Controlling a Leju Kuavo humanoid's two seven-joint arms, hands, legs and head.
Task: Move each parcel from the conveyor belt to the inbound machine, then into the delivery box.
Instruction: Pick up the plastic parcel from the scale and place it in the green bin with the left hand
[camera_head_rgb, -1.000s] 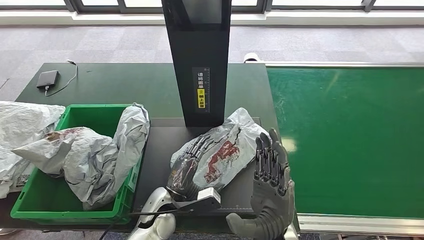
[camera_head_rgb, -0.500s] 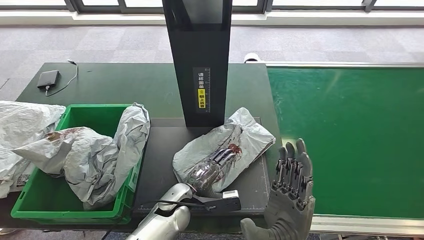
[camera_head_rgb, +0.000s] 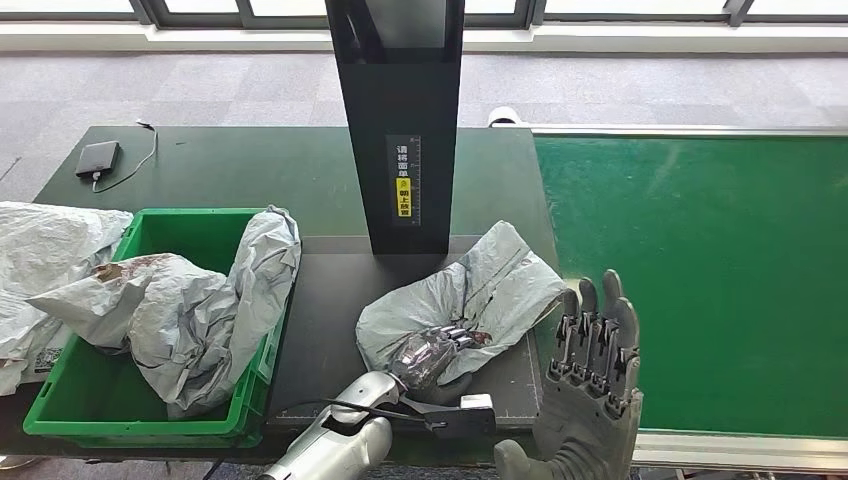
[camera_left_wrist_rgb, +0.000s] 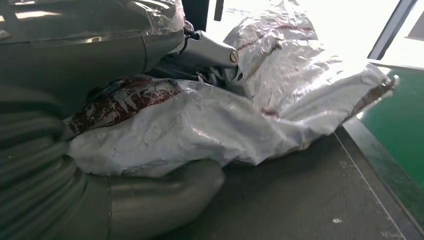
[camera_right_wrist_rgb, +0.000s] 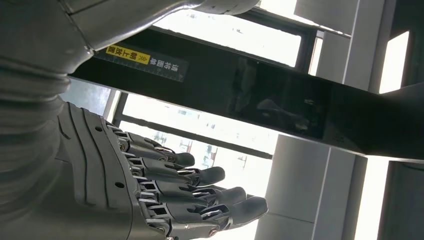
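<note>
My left hand (camera_head_rgb: 432, 352) now grips the crumpled grey plastic parcel (camera_head_rgb: 480, 290) it was reaching over; my right hand (camera_head_rgb: 592, 375), flat and empty, has backed off, so the green delivery box (camera_head_rgb: 150, 235) comes next.

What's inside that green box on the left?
The green box holds crumpled grey parcels, one draped over its right wall. Part of the green floor shows at the front left. Whatever lies beneath the bags, and what is inside them, is covered.

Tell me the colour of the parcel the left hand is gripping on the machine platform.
Grey parcel with dark red print, gripped by the left hand; head view shows it best.
</note>
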